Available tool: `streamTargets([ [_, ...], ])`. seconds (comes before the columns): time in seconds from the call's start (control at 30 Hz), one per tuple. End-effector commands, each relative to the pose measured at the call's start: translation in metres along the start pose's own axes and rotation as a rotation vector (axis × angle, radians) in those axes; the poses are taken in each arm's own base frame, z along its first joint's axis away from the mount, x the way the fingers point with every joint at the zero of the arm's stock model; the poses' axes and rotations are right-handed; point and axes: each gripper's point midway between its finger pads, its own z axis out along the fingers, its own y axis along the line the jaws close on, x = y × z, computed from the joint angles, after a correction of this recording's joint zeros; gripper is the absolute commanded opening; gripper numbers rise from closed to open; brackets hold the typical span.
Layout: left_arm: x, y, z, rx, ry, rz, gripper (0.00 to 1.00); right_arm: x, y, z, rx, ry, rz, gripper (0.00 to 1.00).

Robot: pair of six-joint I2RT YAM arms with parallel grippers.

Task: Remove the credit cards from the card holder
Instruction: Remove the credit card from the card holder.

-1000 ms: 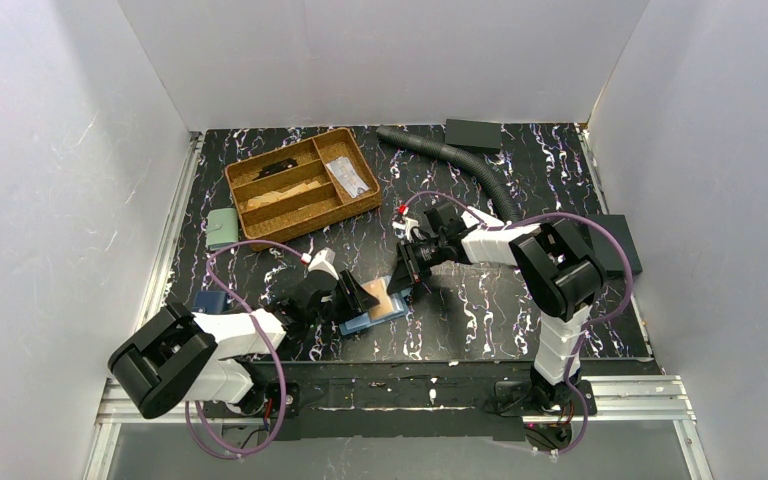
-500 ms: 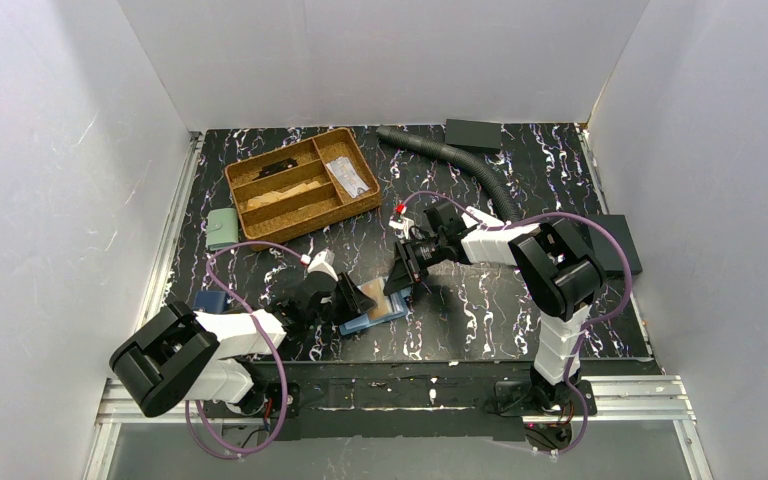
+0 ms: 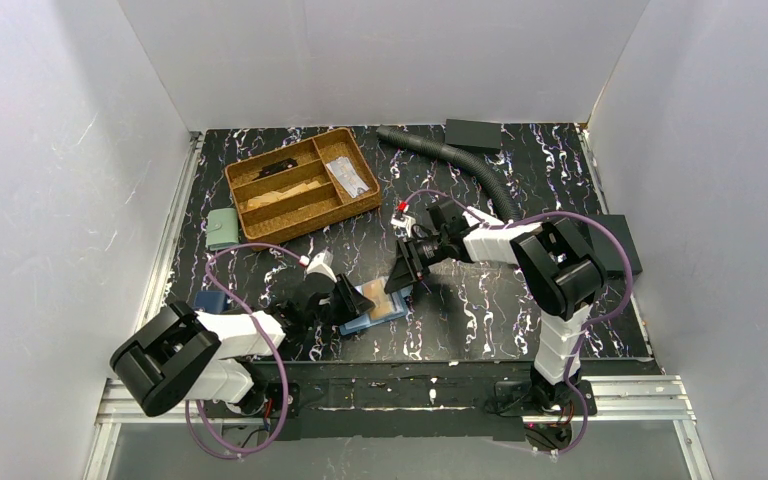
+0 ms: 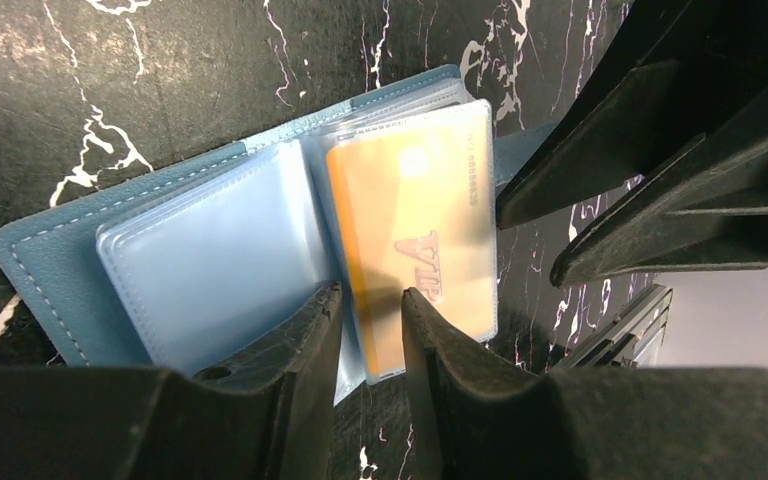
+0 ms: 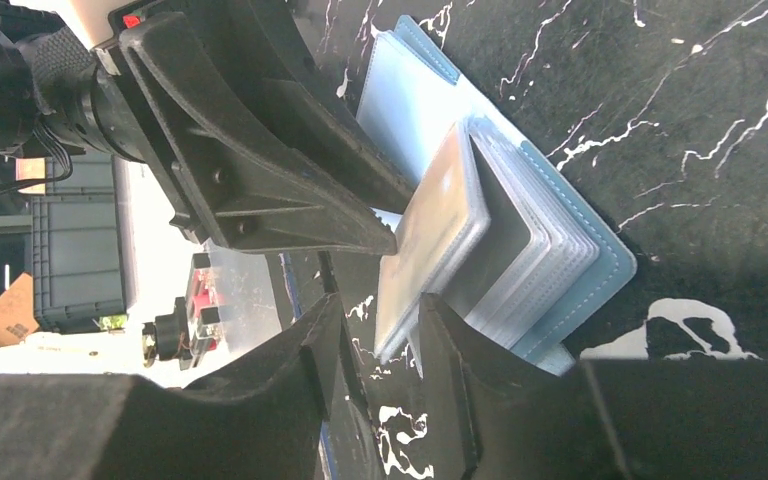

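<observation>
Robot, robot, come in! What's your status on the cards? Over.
Left gripper narrowly open, tips over the orange card. Right gripper open at that card's edge. Card still sleeved in the card holder. Nothing in the way.

The left arm (image 3: 232, 330) lies low along the near edge and reaches right. The left claw (image 3: 358, 298) points downward, its jaws a narrow gap apart. The right arm (image 3: 490, 243) folds leftward from its base at the near right. The right claw (image 3: 400, 279) tilts down facing the left one, tips close together, jaws parted.
</observation>
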Motion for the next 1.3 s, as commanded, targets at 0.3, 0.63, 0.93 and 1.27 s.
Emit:
streamTargets([
  [0.3, 0.028, 0.045, 0.005, -0.113, 0.104, -0.019, 0.1, -0.011, 0.007, -0.005, -0.01, -0.012, -0.07, 0.41],
  [0.63, 0.031, 0.059, 0.004, -0.15, 0.1, -0.043, 0.05, -0.014, -0.005, -0.01, 0.089, -0.016, -0.084, 0.42],
  [0.93, 0.035, 0.064, 0.007, -0.165, 0.113, -0.048, 0.05, -0.021, -0.003, -0.021, 0.134, -0.046, -0.123, 0.44],
  [1.27, 0.036, 0.064, 0.008, -0.164, 0.117, -0.051, 0.04, -0.016, -0.012, -0.02, 0.149, -0.029, -0.093, 0.45],
])
